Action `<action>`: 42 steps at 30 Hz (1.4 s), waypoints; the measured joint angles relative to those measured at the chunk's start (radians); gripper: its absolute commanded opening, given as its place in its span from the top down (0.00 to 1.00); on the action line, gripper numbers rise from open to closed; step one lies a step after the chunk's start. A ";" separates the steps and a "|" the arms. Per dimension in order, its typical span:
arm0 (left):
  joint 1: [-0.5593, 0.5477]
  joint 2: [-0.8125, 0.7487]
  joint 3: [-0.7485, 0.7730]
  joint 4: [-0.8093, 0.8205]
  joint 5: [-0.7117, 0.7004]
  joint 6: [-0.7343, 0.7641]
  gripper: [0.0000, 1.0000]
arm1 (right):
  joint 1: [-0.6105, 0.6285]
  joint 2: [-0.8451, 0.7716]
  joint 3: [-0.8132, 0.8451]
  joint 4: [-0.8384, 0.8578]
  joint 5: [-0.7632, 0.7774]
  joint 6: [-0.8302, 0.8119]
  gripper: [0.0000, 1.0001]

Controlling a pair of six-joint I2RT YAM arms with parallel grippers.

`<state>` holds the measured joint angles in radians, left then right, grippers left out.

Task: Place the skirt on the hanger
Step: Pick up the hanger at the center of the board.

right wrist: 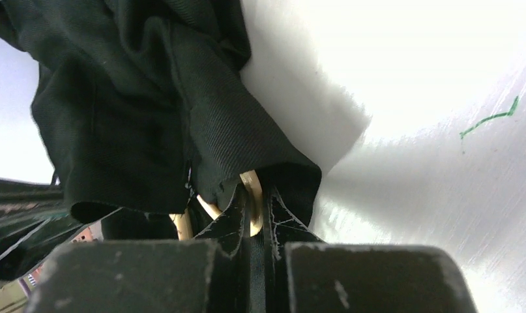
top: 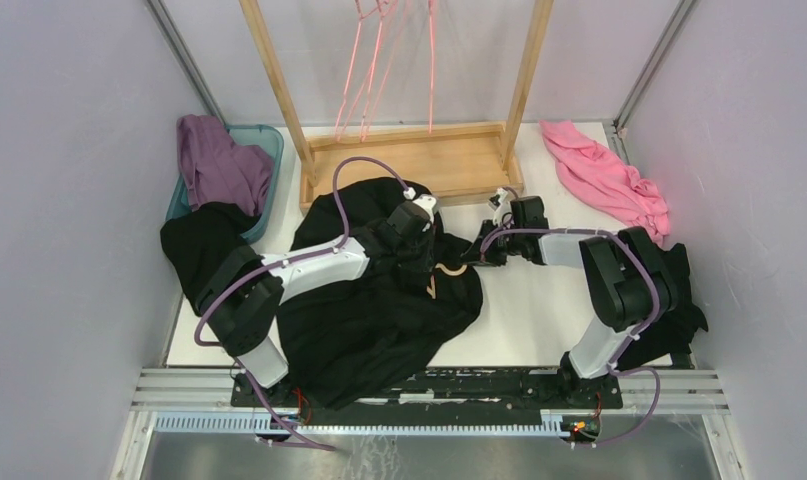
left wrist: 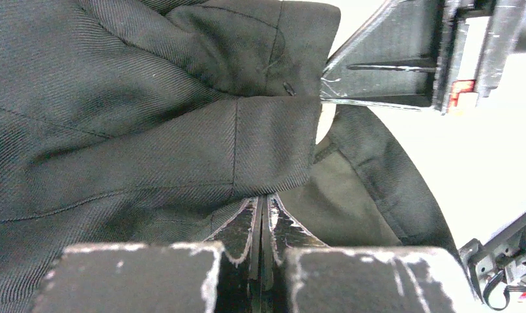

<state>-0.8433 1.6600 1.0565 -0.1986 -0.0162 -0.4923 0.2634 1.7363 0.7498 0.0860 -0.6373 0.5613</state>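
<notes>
The black pleated skirt [top: 369,310] lies bunched on the white table, under and around my left arm. Only a small piece of the beige hanger [top: 445,274] shows at the skirt's right edge; the rest is under the fabric. My left gripper [top: 431,245] is shut on a fold of the skirt's hemmed edge [left wrist: 266,147], its fingertips [left wrist: 255,212] pressed together on the cloth. My right gripper [top: 475,256] meets it from the right and is shut on a beige curved part of the hanger [right wrist: 252,195], with skirt fabric [right wrist: 149,111] draped over it.
A wooden rack [top: 409,160] with thin pink wire hangers [top: 374,60] stands at the back. A teal basket [top: 264,140] with a purple garment [top: 214,160] and a plain black garment [top: 194,250] is at the left. A pink garment [top: 604,175] lies back right, another black garment [top: 684,300] at the right edge.
</notes>
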 measured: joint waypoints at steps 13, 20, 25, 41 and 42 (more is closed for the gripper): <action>0.076 -0.134 -0.031 -0.017 0.000 0.019 0.97 | 0.005 -0.412 0.089 -0.245 0.015 -0.025 0.99; 0.113 -0.175 0.060 -0.075 0.000 0.032 0.97 | 0.005 -0.549 0.195 -0.486 0.095 -0.084 0.99; 0.116 -0.213 0.103 -0.089 0.000 0.032 0.97 | 0.011 -0.571 0.311 -0.621 0.131 -0.119 0.99; 0.025 -0.314 0.146 -0.070 0.192 0.021 0.60 | 0.107 -0.534 0.420 -0.756 0.214 -0.170 0.99; 0.019 -0.323 0.146 -0.068 0.200 0.026 0.60 | 0.111 -0.531 0.421 -0.758 0.219 -0.170 0.99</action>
<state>-0.8242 1.3369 1.2030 -0.2665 0.1841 -0.4660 0.3748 1.2049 1.1706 -0.6720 -0.4183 0.3912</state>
